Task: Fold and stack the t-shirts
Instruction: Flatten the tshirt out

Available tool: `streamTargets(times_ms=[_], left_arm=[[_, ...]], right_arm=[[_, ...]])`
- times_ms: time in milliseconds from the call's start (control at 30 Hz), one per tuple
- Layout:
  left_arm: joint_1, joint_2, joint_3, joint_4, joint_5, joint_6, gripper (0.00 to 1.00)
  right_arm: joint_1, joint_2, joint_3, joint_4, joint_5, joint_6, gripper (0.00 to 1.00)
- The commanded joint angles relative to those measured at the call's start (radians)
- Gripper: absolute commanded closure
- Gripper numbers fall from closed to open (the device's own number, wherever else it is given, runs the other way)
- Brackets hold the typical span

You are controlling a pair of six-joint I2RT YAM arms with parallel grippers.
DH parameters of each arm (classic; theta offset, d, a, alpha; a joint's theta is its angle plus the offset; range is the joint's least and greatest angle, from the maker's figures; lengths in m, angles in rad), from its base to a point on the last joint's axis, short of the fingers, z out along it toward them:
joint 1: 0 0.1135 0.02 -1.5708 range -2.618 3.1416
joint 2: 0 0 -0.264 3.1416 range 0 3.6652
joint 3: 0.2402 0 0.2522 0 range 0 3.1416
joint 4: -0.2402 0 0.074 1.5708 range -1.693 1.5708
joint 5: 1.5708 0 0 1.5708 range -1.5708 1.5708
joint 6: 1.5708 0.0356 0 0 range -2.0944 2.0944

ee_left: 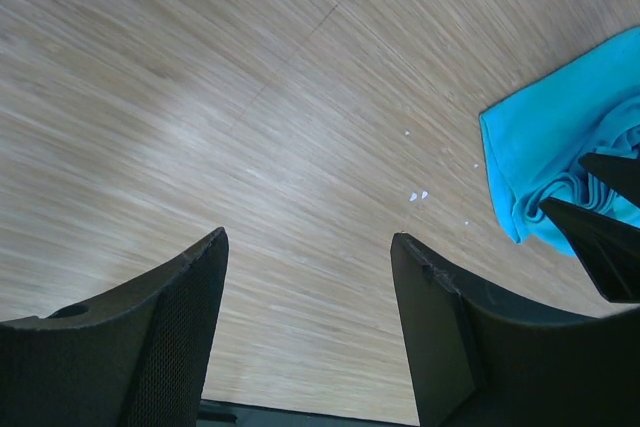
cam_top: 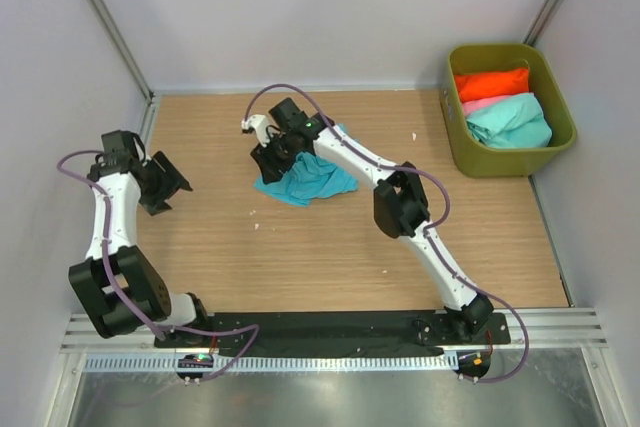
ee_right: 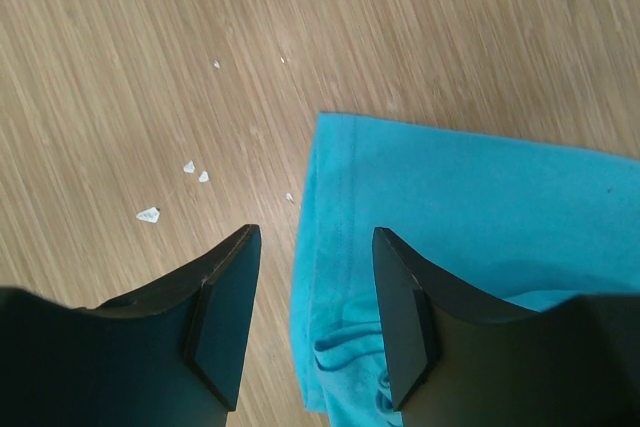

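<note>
A crumpled turquoise-blue t-shirt (cam_top: 312, 179) lies in a heap on the wooden table, left of centre. My right gripper (cam_top: 272, 161) hangs over its left edge, open and holding nothing. In the right wrist view the right gripper (ee_right: 315, 239) has its jaws on either side of the shirt's hem (ee_right: 470, 207). My left gripper (cam_top: 166, 187) is open and empty over bare wood to the left, apart from the shirt. The left wrist view shows the right gripper and the shirt (ee_left: 555, 137) at the right. The orange-red (cam_top: 492, 83), pink (cam_top: 478, 104) and mint-green (cam_top: 512, 120) shirts lie in the bin.
An olive-green plastic bin (cam_top: 500, 49) stands at the table's far right corner. Small white scraps (ee_right: 148, 214) lie on the wood left of the blue shirt. Grey walls close the table on the left, back and right.
</note>
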Motion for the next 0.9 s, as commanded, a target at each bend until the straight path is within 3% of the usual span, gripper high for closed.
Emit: streamTargets(times_ms=[0, 167, 867], left_arm=[[-0.002, -0.05, -0.021, 0.019, 0.03, -0.006, 0.33], [0.0, -0.06, -0.038, 0.013, 0.03, 0.005, 0.33], [0.015, -0.136, -0.11, 0.02, 0.047, -0.013, 0.31]], right_arm=[[0.027, -0.023, 0.055, 0.045, -0.04, 0.011, 0.46], [0.047, 0.014, 0.072, 0.066, -0.046, 0.025, 0.46], [0.076, 0.103, 0.003, 0.195, 0.199, -0.01, 0.55]])
